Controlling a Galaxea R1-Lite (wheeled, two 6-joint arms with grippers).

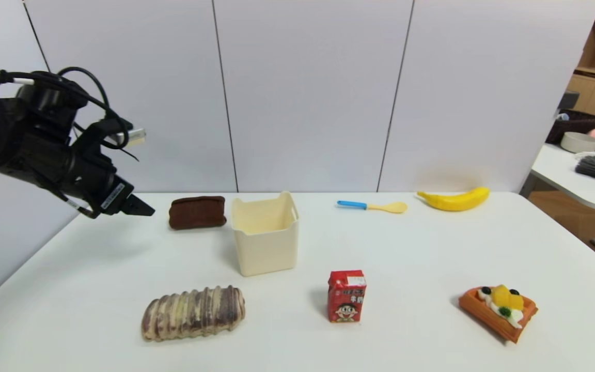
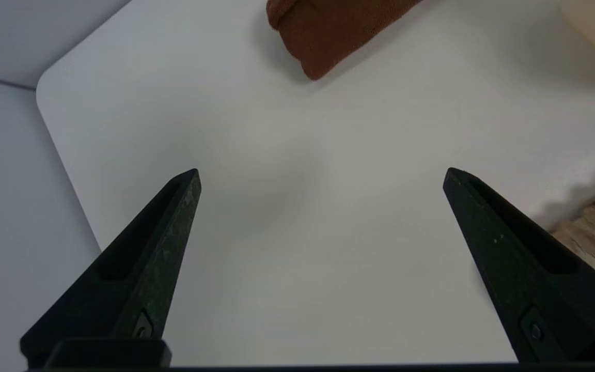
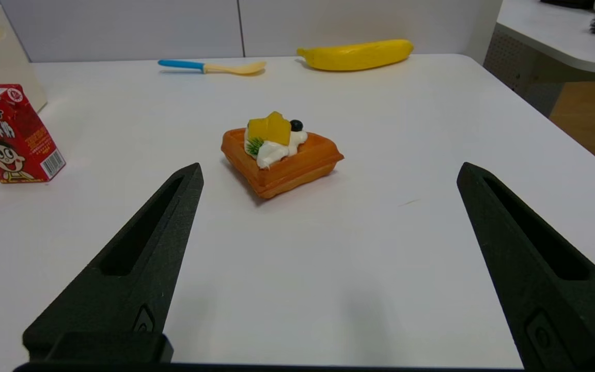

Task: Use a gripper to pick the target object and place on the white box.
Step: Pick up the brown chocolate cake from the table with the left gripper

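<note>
- I read all clock directions from the head view, with twelve o'clock pointing away from the robot.
- The step in hand seems to be the approach: the left tool (image 2: 322, 170) is above the counter (image 1: 411, 248), at about seven o'clock from the brown block (image 1: 197, 212).
- Its two fingers are wide apart, with nothing between them.
- The brown block, which I take as the target, lies flat near the far edge, at about ten o'clock from the white box (image 1: 266, 253); it is not yet lifted.
- The next move calls for going toward one o'clock until the fingers are over the block, then lowering around it and closing.
- The block looks soft, so I think a deep, gentle grip is better than a pinch at the corner.
- After this, the block should rise above the box's rim and go toward four o'clock.
- The right tool (image 3: 331, 164) is idle at the near right side, fingers apart, with the waffle (image 3: 282, 160) beyond it.
</note>
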